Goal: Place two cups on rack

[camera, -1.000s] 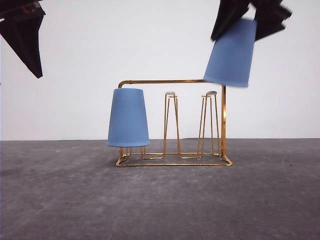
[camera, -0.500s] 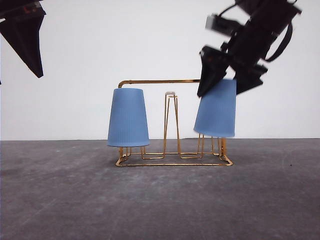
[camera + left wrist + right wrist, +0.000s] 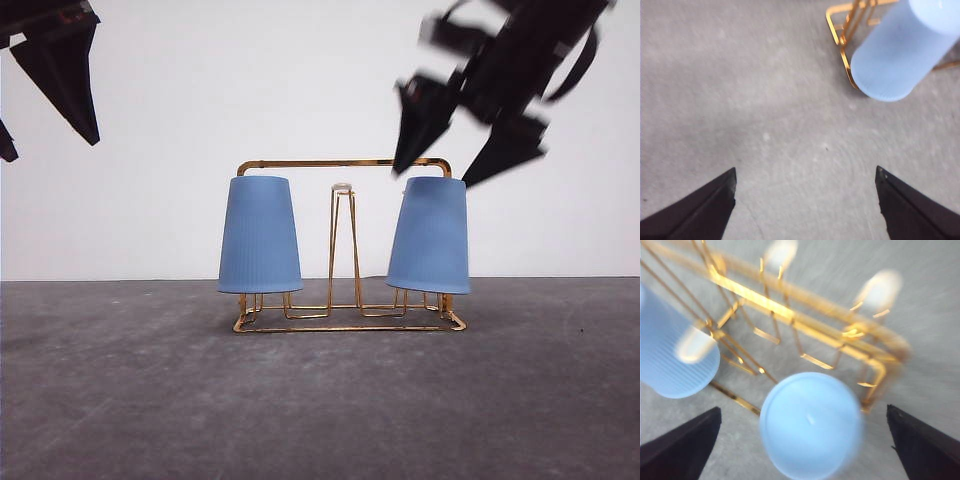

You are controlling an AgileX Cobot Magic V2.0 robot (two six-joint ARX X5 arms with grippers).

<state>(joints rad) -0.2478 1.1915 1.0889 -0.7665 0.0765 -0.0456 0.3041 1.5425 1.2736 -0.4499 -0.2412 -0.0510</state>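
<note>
At the upper left of the front view the left gripper point(image 3: 45, 95) is cut by the frame edge, so just two dark pointed fingers show, one long and one a small tip at the border. In the left wrist view its fingers point(image 3: 695, 212) sit far apart with bare floor between them: the claw is spread and grips nothing.

The gold wire rack point(image 3: 345, 163) stands on the grey surface point(image 3: 320, 400). The left cup point(image 3: 259, 235) hangs upside down over the rack's left prong, hiding that prong entirely; short wire feet show below its rim. In the left wrist view this cup point(image 3: 900, 55) is cut off by the frame, with a corner of the rack point(image 3: 842, 37) beside it.

The middle prong point(image 3: 342, 245), bare and white-tipped, stands between the cups. The right cup point(image 3: 430, 235) sits inverted over the right prong, covering it and most of the frame's right post. It leans very slightly.

The right gripper point(image 3: 468, 140) hangs above the right cup, motion-blurred, its two fingertips spread wide to either side of the cup's closed base and clear of it. In the blurred right wrist view the cup's round base point(image 3: 810, 425) lies between the parted fingers point(image 3: 680, 447), untouched; the rack's wires point(image 3: 790, 310) smear into streaks.

The surface is mottled dark grey, matte. Behind it rises a plain white wall point(image 3: 200, 100).
</note>
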